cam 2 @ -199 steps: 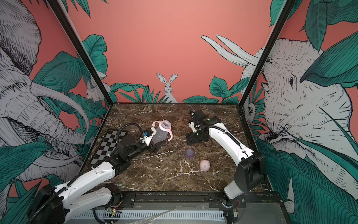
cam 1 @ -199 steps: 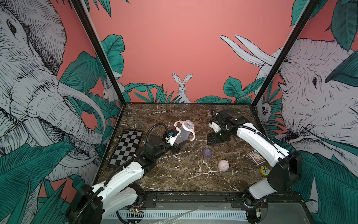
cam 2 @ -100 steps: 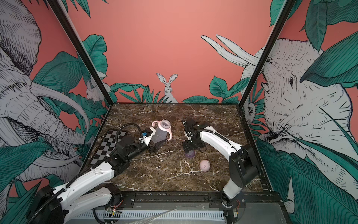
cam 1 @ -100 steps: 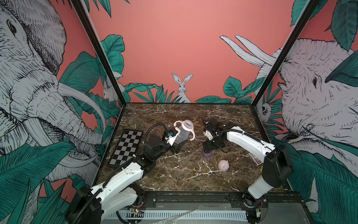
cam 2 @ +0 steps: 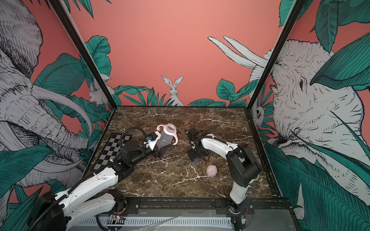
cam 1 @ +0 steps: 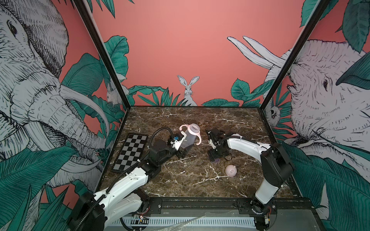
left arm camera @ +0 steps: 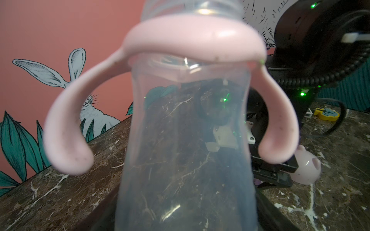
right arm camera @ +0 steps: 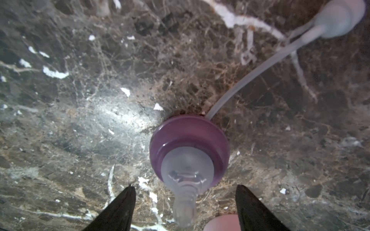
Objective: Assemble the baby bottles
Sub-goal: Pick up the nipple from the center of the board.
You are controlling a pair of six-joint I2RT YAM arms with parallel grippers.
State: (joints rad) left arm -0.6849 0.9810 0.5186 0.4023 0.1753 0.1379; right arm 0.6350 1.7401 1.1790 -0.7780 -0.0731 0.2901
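Your left gripper (cam 1: 182, 150) is clamping the clear plastic body (cam 1: 187, 140); your right gripper (right arm camera: 185, 186) is hovering over the purple nipple collar (right arm camera: 189, 148).
The body's tilting, glossy pink two-handled ring (cam 1: 198, 138) on its neck. Right jaws are standing wide open astride the collar on the marble table (cam 1: 180, 180), gripping nothing; a second ago they were farther back. Only the right wrist view is showing its soft curved straw (right arm camera: 260, 72). The pink eared dome cap (cam 1: 231, 170) is lying nearby.
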